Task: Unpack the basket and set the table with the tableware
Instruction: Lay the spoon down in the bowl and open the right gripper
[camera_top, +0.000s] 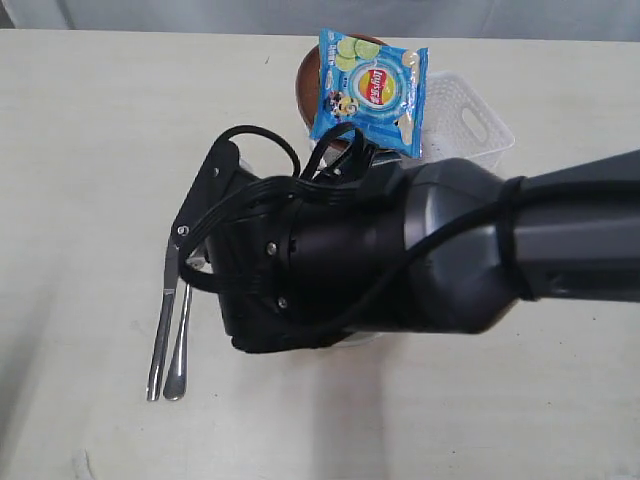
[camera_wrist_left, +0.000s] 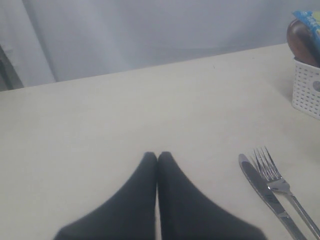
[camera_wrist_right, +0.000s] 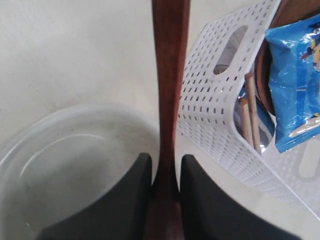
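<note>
Several risks around the pinched spoon

The wooden spoon (camera_wrist_right: 170, 75) is pinched by its handle between the jaws of the right end effector (camera_wrist_right: 165, 167). It is held in the gap between the off-white bowl (camera_wrist_right: 65, 165) and the white basket (camera_wrist_right: 215, 100), both of which stand on the table (camera_top: 80, 150). Whether the spoon is touching the table cannot be told, and its head is out of sight. The left end effector (camera_wrist_left: 157, 159) is pressed together on nothing and is kept over bare table near the knife (camera_wrist_left: 262, 192) and fork (camera_wrist_left: 275, 172), which are laid side by side.

The grip is taken on a narrow, smooth handle, so a slip or a twist in the jaws is judged possible if the spoon is swung quickly. The bowl rim and the basket wall lie close on either side, and either could be clipped and shoved by a careless sideways move. In the exterior view the bowl is largely hidden beneath the right arm, so the placement may be misjudged.

The chopsticks (camera_wrist_right: 250, 117) and the brown plate (camera_top: 308, 80) are seen in the basket, with the chip bag (camera_top: 370, 85) resting over them. The bag could be dragged out or the basket tipped when these are fetched.
</note>
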